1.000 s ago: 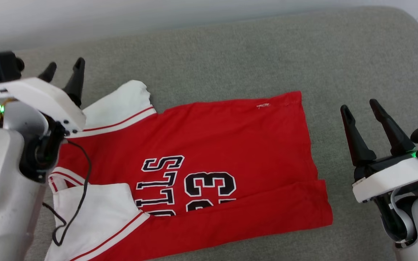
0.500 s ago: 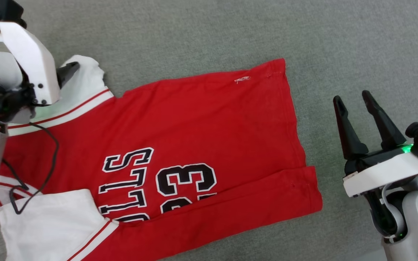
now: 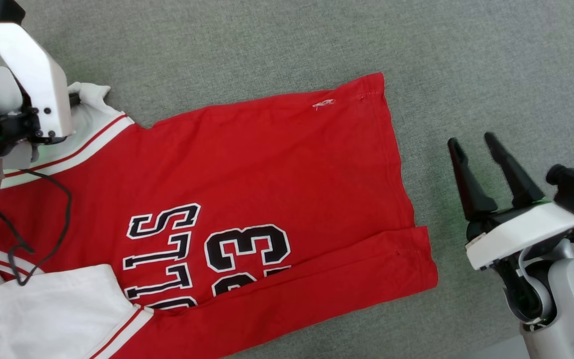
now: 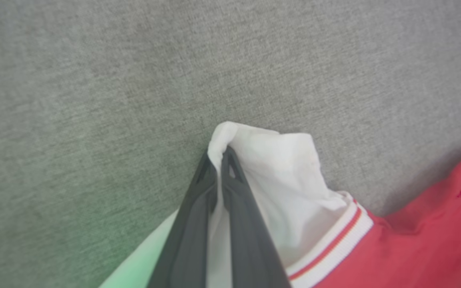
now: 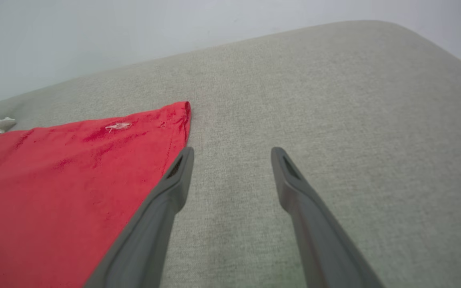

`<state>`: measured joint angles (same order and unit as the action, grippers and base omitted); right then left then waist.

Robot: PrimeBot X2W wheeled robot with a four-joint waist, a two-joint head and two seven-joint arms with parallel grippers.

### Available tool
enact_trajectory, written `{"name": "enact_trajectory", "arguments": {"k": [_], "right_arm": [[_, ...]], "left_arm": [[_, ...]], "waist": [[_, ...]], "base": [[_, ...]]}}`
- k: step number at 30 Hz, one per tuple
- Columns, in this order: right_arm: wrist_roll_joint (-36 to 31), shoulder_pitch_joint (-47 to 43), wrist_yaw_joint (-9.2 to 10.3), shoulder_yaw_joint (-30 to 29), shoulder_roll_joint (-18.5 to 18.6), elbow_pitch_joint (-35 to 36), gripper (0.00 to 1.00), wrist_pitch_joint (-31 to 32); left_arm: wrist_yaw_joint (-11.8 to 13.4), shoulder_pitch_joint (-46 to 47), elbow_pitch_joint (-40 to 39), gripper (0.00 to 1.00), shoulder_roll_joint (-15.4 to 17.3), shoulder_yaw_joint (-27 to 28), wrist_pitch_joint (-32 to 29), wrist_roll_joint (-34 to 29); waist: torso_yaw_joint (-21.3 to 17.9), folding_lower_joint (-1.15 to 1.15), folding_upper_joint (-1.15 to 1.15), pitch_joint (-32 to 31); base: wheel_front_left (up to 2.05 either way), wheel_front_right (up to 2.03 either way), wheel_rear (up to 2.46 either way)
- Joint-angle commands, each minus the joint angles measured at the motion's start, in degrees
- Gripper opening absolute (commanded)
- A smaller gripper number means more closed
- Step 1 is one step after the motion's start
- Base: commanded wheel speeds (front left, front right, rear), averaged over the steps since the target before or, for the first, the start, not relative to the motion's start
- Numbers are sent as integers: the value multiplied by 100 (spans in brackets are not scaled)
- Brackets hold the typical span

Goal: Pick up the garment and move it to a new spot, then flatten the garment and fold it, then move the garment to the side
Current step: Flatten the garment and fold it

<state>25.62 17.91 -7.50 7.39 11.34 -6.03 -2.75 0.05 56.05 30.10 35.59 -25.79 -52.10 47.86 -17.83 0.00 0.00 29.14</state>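
Note:
The garment [image 3: 267, 164], a red jersey with black "23" and lettering, lies spread on the grey cushion. Its bottom hem points toward my right gripper, and its near edge is folded over. One white sleeve [image 3: 53, 304] lies at the lower left. The far white sleeve [image 4: 278, 176] is bunched up, and my left gripper [image 4: 218, 154] is shut on its tip. In the head view the left gripper [image 3: 75, 97] is mostly hidden behind its white wrist bracket. My right gripper [image 3: 472, 141] stands open beside the hem, off the fabric, and its fingers [image 5: 174, 188] frame bare cushion next to the garment's [image 5: 74, 168] red corner.
The grey upholstered cushion [image 3: 466, 60] carries the garment. A pale wall [image 5: 134, 32] rises behind its rounded far edge. A black cable [image 3: 63, 219] from my left arm hangs over the jersey's collar end.
The head camera has tilted down. My left gripper dropped onto the far white sleeve and shut on it, bunching the cloth. The right gripper stays open beside the hem.

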Motion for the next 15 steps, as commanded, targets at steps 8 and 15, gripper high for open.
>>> {"name": "enact_trajectory", "arguments": {"k": [8,15], "right_arm": [[871,681,2,254,408,-446,100,1380],[1382,1706,2,372,834,-1134,100,2849]], "left_arm": [[65,-128,250,0,-285,-182,583,-296],[-86,306,-90,0,-635,-254,1221,-468]], "waist": [[329,0,0,-205],[864,0,0,-202]], "base": [[0,0,0],[0,0,0]]}}
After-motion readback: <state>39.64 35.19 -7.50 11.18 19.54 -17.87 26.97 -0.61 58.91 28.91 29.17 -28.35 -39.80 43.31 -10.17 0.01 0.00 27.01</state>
